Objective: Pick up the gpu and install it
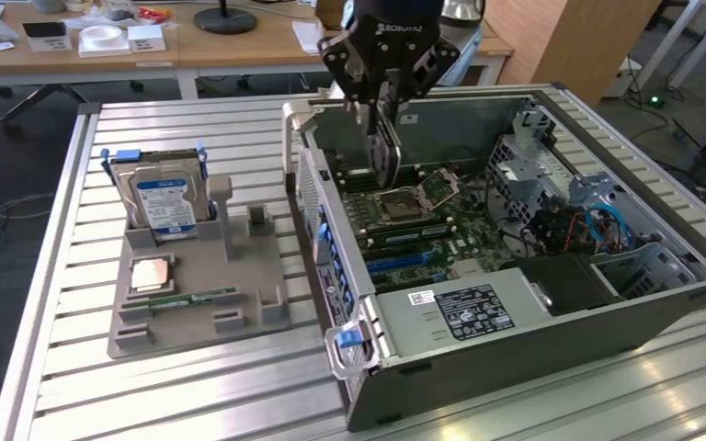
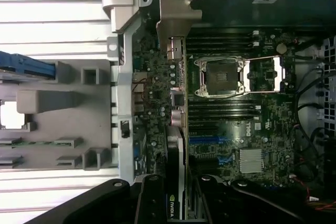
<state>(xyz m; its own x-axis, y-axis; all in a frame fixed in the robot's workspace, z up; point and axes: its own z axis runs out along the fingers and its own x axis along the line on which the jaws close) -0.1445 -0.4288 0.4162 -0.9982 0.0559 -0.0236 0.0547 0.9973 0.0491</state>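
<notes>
The open computer case [image 1: 513, 344] lies on the slatted worktop [image 1: 206, 395] at the right of the exterior frame. Inside it are the motherboard [image 1: 433, 234], its empty CPU socket [image 1: 400, 204] and a labelled power supply [image 1: 463, 308]. At the exterior view's left, a grey holder tray [image 1: 194, 326] carries an upright hard drive [image 1: 163, 197], a processor chip [image 1: 151, 274] and a memory stick [image 1: 187, 299].

In the upper middle of the exterior frame the gripper [image 1: 381, 108] points straight down over the case, jaws clamped on the gpu [image 1: 386, 156]. The card hangs on edge inside the case walls, above the board beside the socket. Whether it touches the board I cannot tell.

The wrist view looks along the gpu [image 2: 176, 156] edge-on from the gripper [image 2: 176, 209]. Its silver bracket [image 2: 178, 11] points toward the case's long wall at the top of the view, and the socket [image 2: 223, 76] is just beside the card.
</notes>
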